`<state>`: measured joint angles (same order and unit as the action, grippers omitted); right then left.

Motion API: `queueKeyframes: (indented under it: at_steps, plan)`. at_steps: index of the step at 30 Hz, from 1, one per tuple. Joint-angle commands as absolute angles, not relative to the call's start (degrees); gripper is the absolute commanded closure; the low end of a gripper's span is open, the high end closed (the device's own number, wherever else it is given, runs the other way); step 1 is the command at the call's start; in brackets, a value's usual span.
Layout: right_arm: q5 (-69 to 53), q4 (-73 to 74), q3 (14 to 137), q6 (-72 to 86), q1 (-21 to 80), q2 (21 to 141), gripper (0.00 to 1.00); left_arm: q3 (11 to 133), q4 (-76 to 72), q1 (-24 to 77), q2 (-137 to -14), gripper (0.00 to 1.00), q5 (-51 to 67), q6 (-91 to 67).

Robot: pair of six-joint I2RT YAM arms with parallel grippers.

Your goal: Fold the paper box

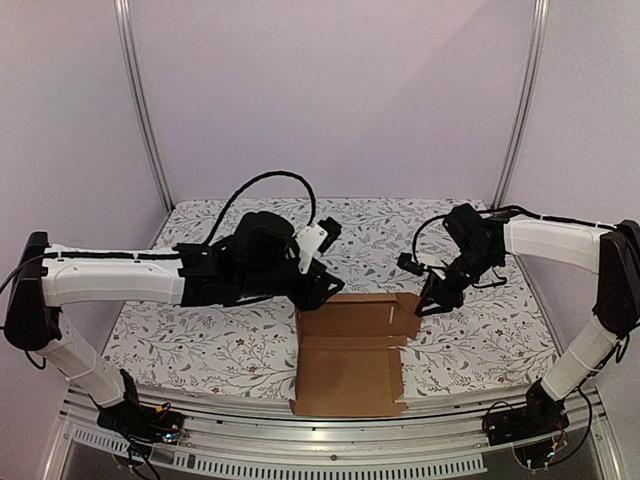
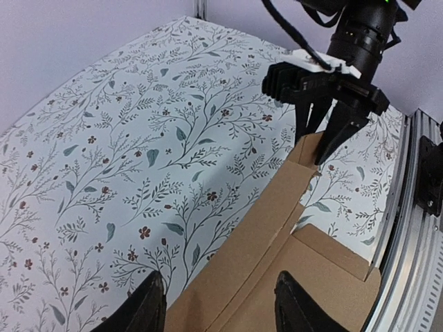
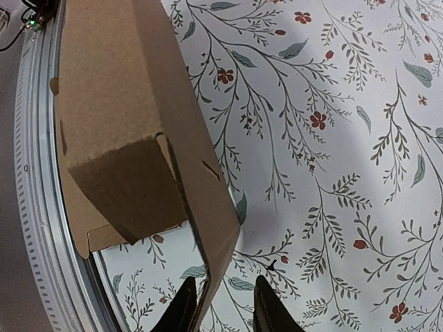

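Top external: paper box (image 1: 350,370) lies at the counter's (image 1: 200,330) near edge, its far flap running sideways from left tool (image 1: 318,292) to right tool (image 1: 431,303). Left wrist: fingers (image 2: 149,308) spread wide over the flap's end. Right wrist: fingers (image 3: 266,304) apart, straddling the raised flap edge, not clamped.

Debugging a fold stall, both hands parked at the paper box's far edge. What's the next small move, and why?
Probably close the right hand on the raised edge of the paper box. That edge already sits inside the open hand, ungripped. The left hand is open over the edge's other end.
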<state>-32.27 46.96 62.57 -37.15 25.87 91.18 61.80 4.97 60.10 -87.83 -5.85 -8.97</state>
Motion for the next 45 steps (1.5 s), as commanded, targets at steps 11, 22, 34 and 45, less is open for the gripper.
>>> queueKeyframes:
  at_steps: [11, 22, 34, 45]
  plan:
    - [-30.93, 52.39, 77.22, -26.73, 29.69, 97.11, 1.0, 63.75, 12.65, 67.44, -84.05, 0.47, -21.01, -0.42]
    - [-35.11, 67.4, 86.74, -23.27, 29.69, 108.76, 1.0, 70.44, 21.09, 72.33, -94.95, 0.49, -41.77, 17.21]
    - [-38.33, 71.1, 86.3, -25.18, 29.7, 111.77, 1.0, 75.06, 23.46, 68.78, -103.21, 0.59, -33.04, 20.66]
    - [-40.49, 71.75, 86.38, -25.08, 29.57, 113.07, 0.99, 77.08, 24.94, 67.51, -108.1, 0.86, -29.84, 20.93]
